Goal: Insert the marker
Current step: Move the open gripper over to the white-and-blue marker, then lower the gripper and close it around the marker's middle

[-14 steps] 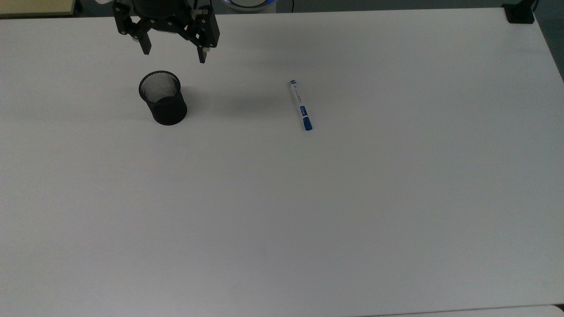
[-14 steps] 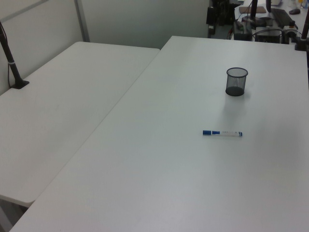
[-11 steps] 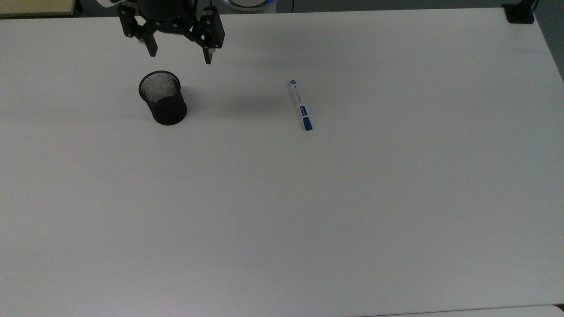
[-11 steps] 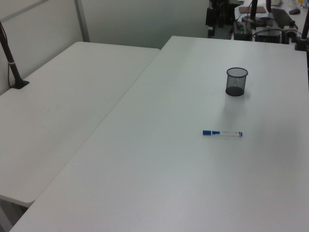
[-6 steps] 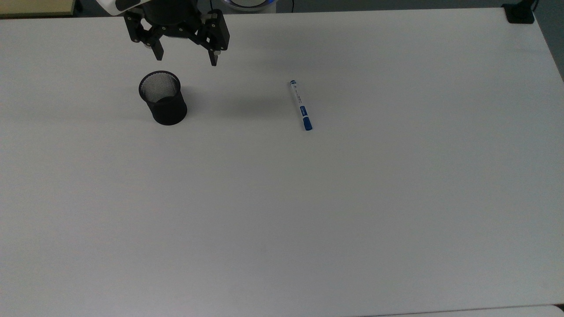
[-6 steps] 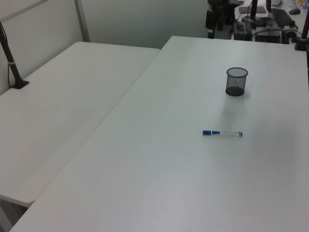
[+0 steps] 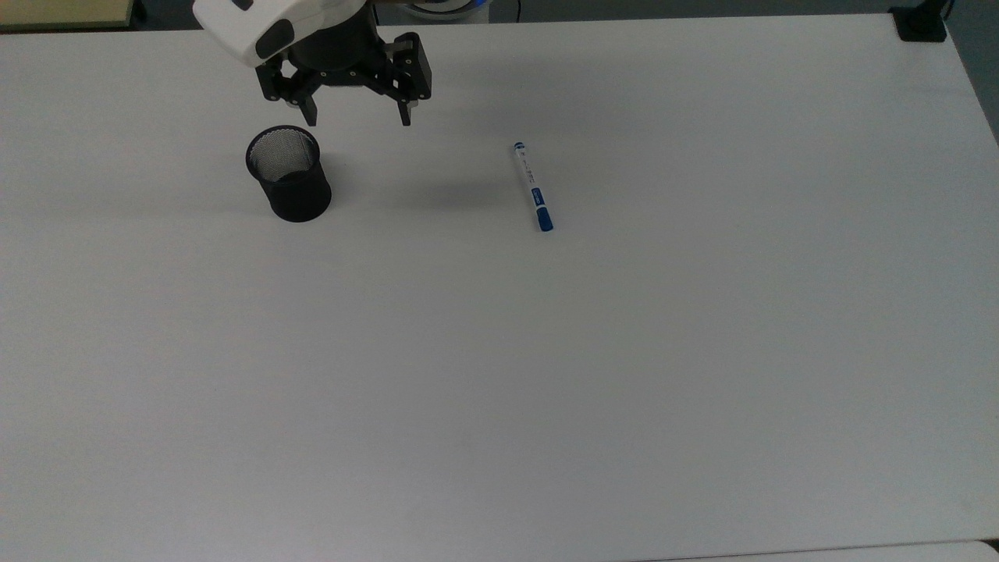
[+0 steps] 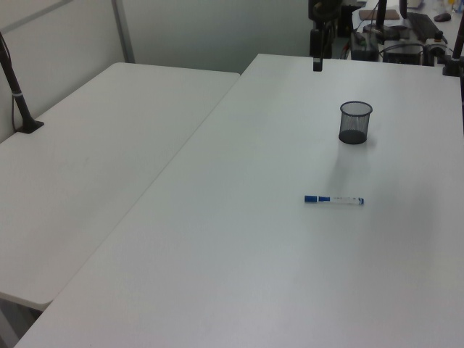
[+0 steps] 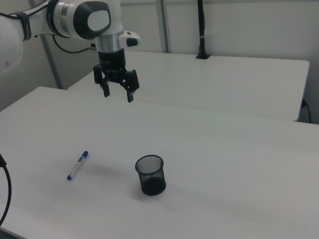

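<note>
White-barrelled and blue-capped, the marker (image 7: 534, 186) lies flat on the white table (image 7: 624, 375), nothing touching it, its cap end pointing toward the top view's bottom edge. Well apart from it, toward the top view's left, stands the black mesh cup (image 7: 287, 173), upright and with nothing in it that I can make out. Above and behind the cup hangs the gripper (image 7: 355, 121), fingers spread wide and holding nothing; in the right view it hovers high over the table, far from the pen. To my eye the reach for the marker is only starting. Done well, the arm would travel across until it sits over the middle of the barrel, turn the fingers so they straddle the pen across its width, then descend low enough to close without scraping the tabletop. A grip near the centre should keep it from tipping once lifted. A blue label band carries print, but it is too small to read.
</note>
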Robot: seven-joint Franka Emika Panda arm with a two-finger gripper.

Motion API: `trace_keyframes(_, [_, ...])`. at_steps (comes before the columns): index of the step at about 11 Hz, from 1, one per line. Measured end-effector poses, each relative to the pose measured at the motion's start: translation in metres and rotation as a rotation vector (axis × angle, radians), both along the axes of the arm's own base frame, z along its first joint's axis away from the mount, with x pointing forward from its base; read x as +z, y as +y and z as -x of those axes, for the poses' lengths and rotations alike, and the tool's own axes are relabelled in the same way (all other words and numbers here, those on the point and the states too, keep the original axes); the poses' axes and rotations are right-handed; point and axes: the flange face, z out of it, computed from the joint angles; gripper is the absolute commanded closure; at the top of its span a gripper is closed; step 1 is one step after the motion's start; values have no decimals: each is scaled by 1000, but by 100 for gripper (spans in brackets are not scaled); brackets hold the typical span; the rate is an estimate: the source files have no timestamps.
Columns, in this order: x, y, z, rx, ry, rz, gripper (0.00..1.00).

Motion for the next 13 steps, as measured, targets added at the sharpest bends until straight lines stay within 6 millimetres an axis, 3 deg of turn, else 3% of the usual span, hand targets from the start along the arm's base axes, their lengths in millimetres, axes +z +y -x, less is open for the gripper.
trace_keyframes(4, [-23,25,-4,60,40,-7,0])
trace_keyframes(6, [-35,42,-6,113,61,-12,5])
trace_keyframes(10, [-86,130,7,325,160,-18,14])
trace_keyframes(13, [-144,166,9,379,258,-6,24])
